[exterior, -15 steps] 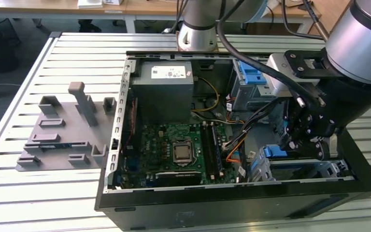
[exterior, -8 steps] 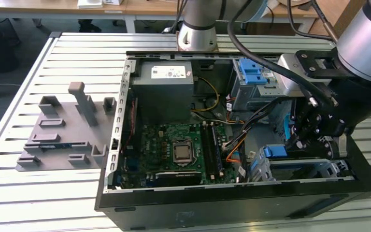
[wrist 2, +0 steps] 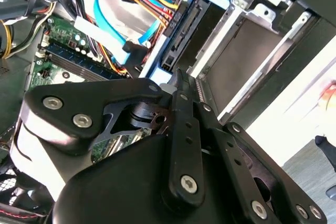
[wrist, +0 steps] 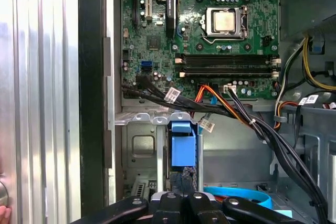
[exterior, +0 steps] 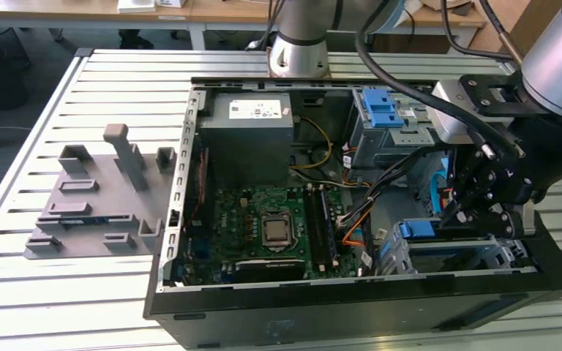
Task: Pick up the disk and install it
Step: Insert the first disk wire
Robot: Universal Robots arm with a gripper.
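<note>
Blue-framed disk [wrist: 183,148] sits upright in the drive cage [wrist: 142,145], lower centre; gripper [wrist: 185,199] directly beside it; jaws shut.

The disk [wrist: 183,148] stood on edge in a grey metal bay [wrist: 137,145] at the front lower corner of the open computer case [exterior: 359,307], its blue plastic carrier with a blue tab facing up. In the exterior view, the blue tab [exterior: 417,229] showed at the top of the bay, by the exterior view's right. In the second wrist view, the disk [wrist 2: 184,35] showed its dark connector edge, blue-framed, slotted between grey sheet-metal walls.
</note>
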